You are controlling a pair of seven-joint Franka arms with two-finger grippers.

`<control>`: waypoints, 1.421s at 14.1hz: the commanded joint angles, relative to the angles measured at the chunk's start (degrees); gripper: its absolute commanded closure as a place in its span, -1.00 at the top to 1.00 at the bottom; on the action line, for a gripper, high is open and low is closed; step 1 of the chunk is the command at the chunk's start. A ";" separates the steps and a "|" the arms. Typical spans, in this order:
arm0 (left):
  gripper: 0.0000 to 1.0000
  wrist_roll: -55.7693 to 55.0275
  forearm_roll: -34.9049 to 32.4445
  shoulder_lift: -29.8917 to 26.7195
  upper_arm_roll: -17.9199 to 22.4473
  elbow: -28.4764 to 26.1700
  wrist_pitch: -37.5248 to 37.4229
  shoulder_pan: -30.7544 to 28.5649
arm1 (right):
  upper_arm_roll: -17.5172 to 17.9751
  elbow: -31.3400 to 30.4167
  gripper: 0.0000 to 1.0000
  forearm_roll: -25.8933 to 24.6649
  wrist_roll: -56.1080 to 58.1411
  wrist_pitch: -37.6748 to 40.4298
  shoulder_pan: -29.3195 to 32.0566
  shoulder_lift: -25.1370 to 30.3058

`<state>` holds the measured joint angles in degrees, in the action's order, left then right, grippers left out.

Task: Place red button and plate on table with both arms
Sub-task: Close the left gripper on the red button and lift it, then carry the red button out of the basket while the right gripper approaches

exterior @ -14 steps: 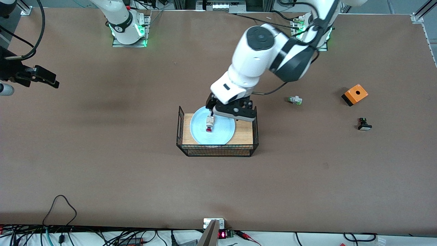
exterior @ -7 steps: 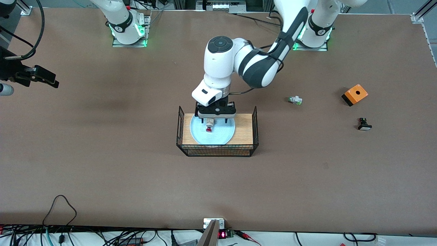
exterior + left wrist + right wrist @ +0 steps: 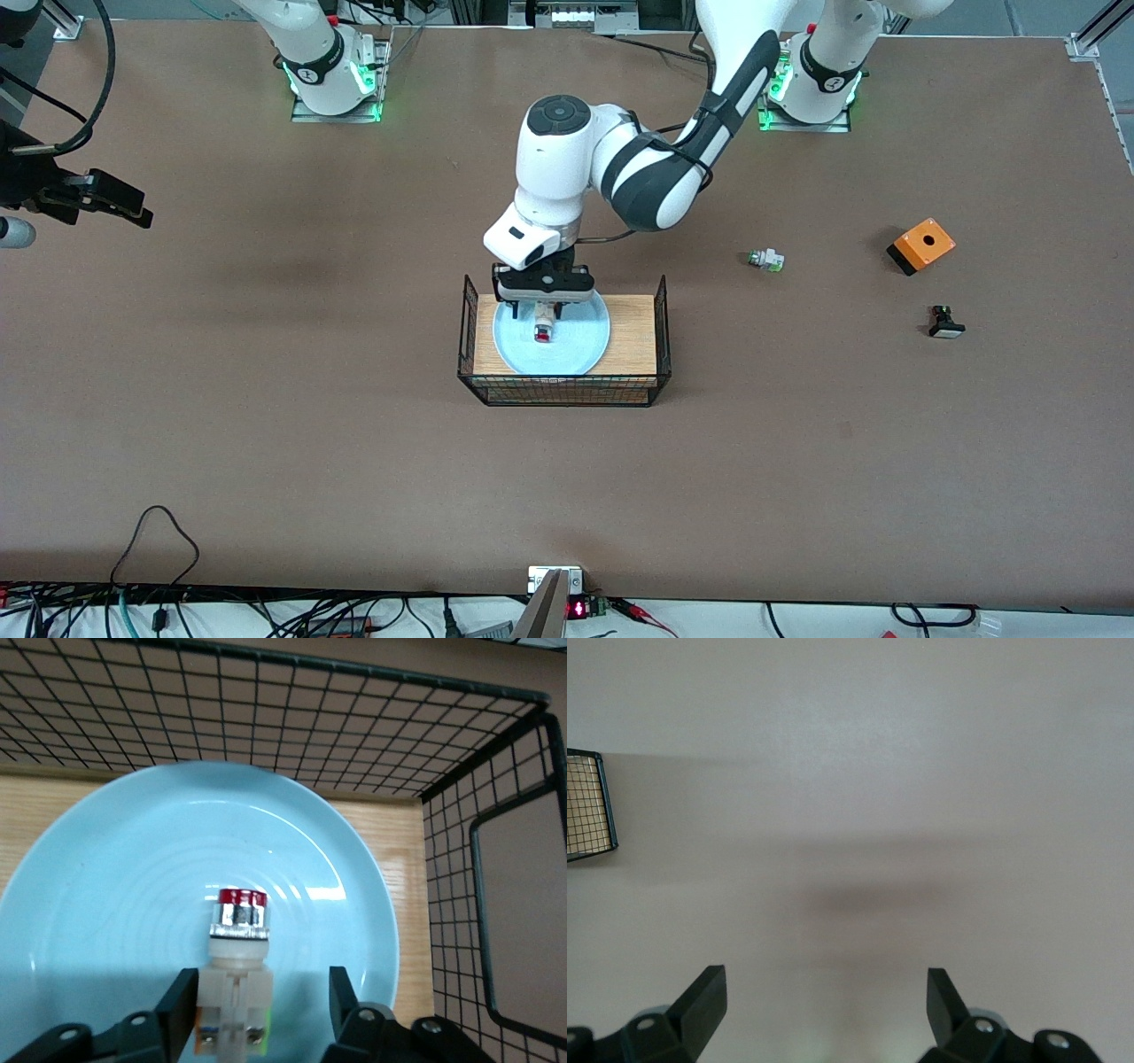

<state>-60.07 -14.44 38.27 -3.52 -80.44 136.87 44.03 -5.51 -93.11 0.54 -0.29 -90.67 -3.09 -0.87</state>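
The red button (image 3: 543,332) lies on the pale blue plate (image 3: 580,350), which sits on the wooden top of the black wire rack (image 3: 660,306) at mid table (image 3: 266,443). My left gripper (image 3: 542,310) is low over the plate, open, its fingers on either side of the button's whitish body. In the left wrist view the button (image 3: 237,926) points its red cap away from the gripper (image 3: 262,983); one finger (image 3: 182,992) is at the body, the other stands apart. The plate (image 3: 106,868) fills about half of that view. My right gripper (image 3: 120,208) waits open over bare table (image 3: 824,979).
The rack's mesh walls (image 3: 266,718) rise around the plate; its corner shows in the right wrist view (image 3: 585,806). Toward the left arm's end lie a white part with green tip (image 3: 765,260), an orange box (image 3: 920,245) and a black part with white cap (image 3: 946,322).
My left arm swung toward the right arm's end and the gripper turned, so its fingers now straddle the button. Button, plate and right arm have not moved.
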 commanded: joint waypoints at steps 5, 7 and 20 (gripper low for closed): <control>-0.71 3.62 -1.47 -1.61 -1.58 -0.95 -5.55 -0.96 | 0.15 0.39 1.00 -0.72 -0.32 0.85 0.19 0.43; -0.76 4.78 -1.38 -4.24 -1.58 -0.78 -8.98 -2.19 | 0.24 0.39 1.00 -0.72 -0.32 0.85 0.11 0.26; -0.73 54.21 10.22 -24.03 0.00 -6.63 -49.67 -25.20 | 1.38 0.30 1.00 3.84 -24.24 0.94 -9.18 -1.06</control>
<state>-15.28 -5.45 15.88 -3.68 -81.07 89.76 21.39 -4.58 -93.17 3.07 -12.47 -90.47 -6.63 -1.21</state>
